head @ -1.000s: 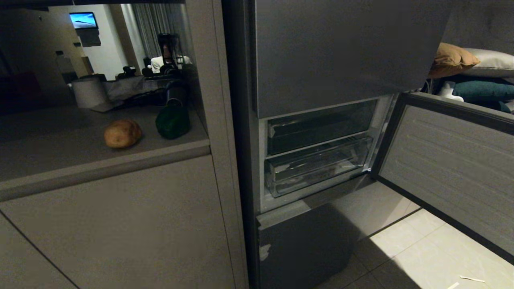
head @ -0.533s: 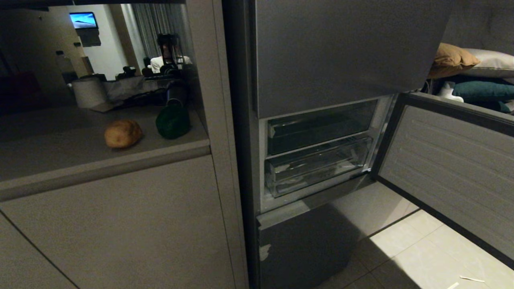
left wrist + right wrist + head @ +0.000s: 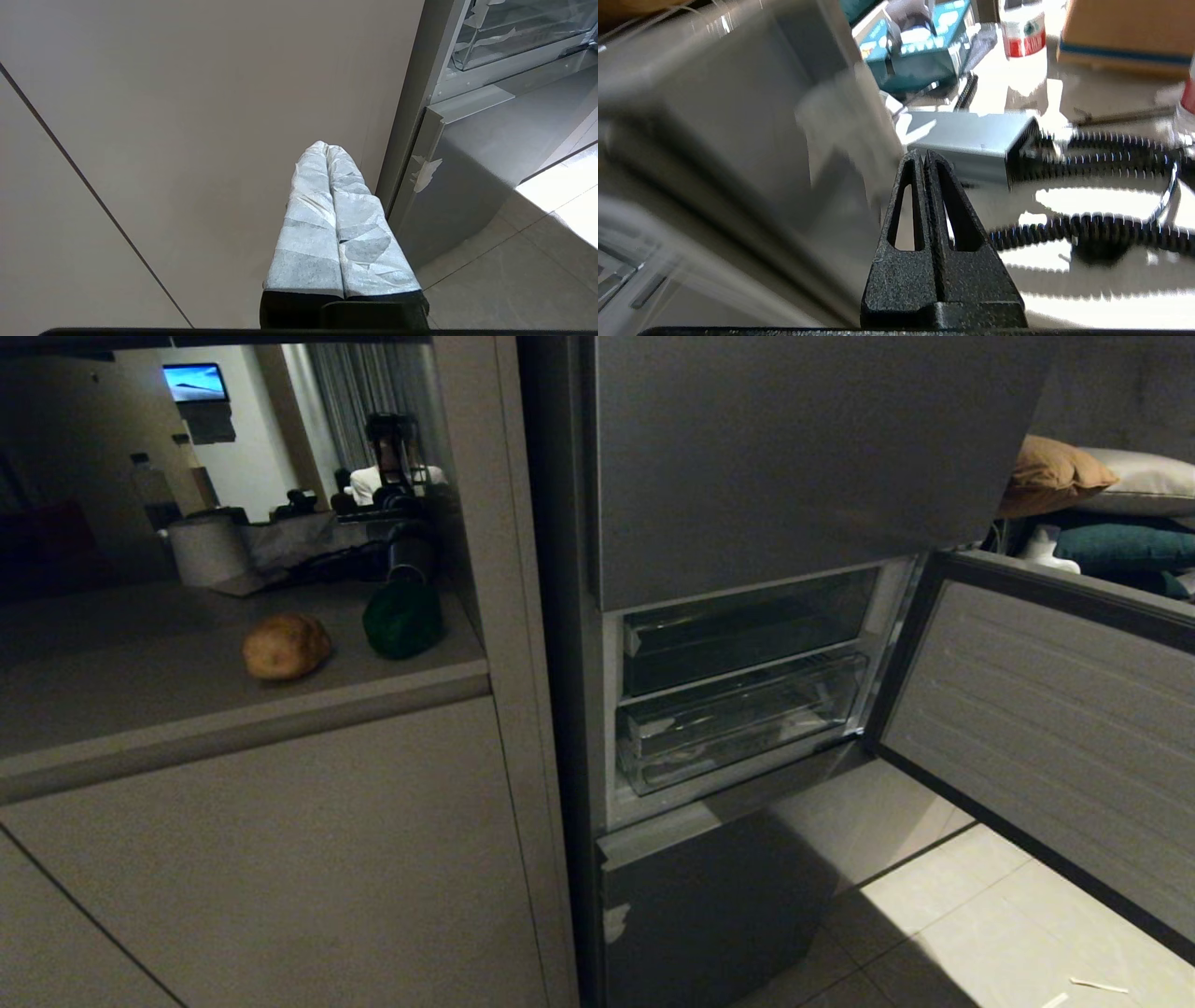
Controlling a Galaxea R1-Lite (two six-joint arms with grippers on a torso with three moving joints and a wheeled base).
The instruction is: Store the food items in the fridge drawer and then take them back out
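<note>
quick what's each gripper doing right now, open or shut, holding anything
Left gripper: shut, holding nothing.
Right gripper: shut, holding nothing.

A home kitchen opening onto a living area: tall grey fridge with one door swung open, beige counter cabinet, tiled floor, tan cushion, wall-mounted screen.

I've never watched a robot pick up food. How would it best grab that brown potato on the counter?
Probably across its short middle, coming down from above. The potato lies on its side on the counter, long axis roughly left to right, with the green pepper apart on its right, so nothing crowds it.
</note>
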